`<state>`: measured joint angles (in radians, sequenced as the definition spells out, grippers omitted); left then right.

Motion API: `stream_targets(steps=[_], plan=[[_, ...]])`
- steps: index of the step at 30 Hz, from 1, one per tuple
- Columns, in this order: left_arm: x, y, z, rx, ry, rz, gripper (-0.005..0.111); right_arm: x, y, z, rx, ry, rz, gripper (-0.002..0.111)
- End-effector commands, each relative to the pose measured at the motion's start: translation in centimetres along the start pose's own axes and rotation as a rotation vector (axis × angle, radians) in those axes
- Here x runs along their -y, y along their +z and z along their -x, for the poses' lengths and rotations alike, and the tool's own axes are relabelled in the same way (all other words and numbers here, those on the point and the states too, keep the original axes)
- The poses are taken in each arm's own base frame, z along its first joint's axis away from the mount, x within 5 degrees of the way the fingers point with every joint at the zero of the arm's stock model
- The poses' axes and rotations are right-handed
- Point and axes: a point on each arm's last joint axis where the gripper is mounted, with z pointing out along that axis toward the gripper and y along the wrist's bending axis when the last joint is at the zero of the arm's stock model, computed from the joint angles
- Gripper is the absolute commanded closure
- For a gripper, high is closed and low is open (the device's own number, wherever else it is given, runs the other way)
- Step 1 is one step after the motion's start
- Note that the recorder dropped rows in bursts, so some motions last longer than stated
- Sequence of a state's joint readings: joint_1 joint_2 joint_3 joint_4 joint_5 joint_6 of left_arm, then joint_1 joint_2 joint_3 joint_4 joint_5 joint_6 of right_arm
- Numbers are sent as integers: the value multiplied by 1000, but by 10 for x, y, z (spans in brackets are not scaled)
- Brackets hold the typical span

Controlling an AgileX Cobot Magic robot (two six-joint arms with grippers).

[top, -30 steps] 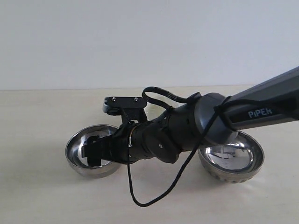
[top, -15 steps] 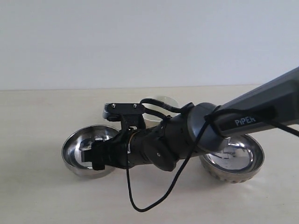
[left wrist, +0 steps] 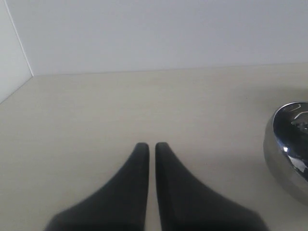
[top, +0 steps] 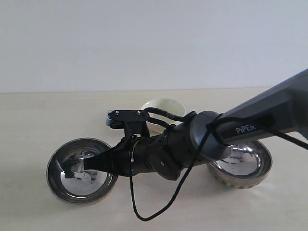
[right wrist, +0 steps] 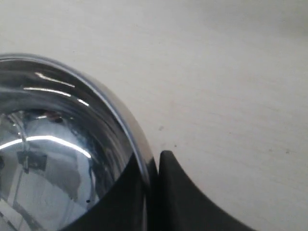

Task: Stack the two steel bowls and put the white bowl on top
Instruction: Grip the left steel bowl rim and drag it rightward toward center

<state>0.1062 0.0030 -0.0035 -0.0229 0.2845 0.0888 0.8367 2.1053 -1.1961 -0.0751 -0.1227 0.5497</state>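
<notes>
One steel bowl (top: pixel 72 185) lies at the left, tipped so its opening faces the camera. My right gripper (top: pixel 89 166) reaches across from the right and is shut on its rim, one finger inside and one outside; the right wrist view shows the rim (right wrist: pixel 137 144) pinched in the gripper (right wrist: pixel 153 161). The second steel bowl (top: pixel 248 166) sits upright at the right, partly hidden by the arm. The white bowl (top: pixel 161 107) stands behind the arm, near the middle. My left gripper (left wrist: pixel 151 147) is shut on nothing, high over bare table, with a steel bowl (left wrist: pixel 288 144) off to one side.
A black cable (top: pixel 144 211) hangs from the right arm and loops down over the table in front. The cream tabletop (top: pixel 38 120) runs back to a pale wall (top: pixel 154 43).
My right gripper went from open to shut on the left steel bowl's rim. That bowl slid left and tipped toward the camera. The arm dropped lower, and the white bowl came into view.
</notes>
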Motion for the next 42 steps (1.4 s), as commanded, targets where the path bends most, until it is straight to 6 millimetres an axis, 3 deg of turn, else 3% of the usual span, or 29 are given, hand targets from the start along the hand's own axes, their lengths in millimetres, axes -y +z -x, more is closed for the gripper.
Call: stream_targets(steps=[1, 8, 16, 21, 32, 42], plan=[[0, 0, -1, -1, -14, 0, 103, -6, -19, 17, 15, -31, -1, 108], [0, 0, -1, -1, -14, 0, 103, 8, -69, 46, -72, -47, -115, 108], [0, 0, -1, -1, -14, 0, 103, 39, -110, 60, -205, -50, -252, 108], [0, 0, -1, -1, -14, 0, 103, 59, -114, 54, -327, -50, -320, 108], [0, 0, -1, -1, -14, 0, 103, 67, -96, 36, -434, -49, -336, 108], [0, 0, -1, -1, -14, 0, 103, 66, -85, 41, -340, -37, -294, 108]])
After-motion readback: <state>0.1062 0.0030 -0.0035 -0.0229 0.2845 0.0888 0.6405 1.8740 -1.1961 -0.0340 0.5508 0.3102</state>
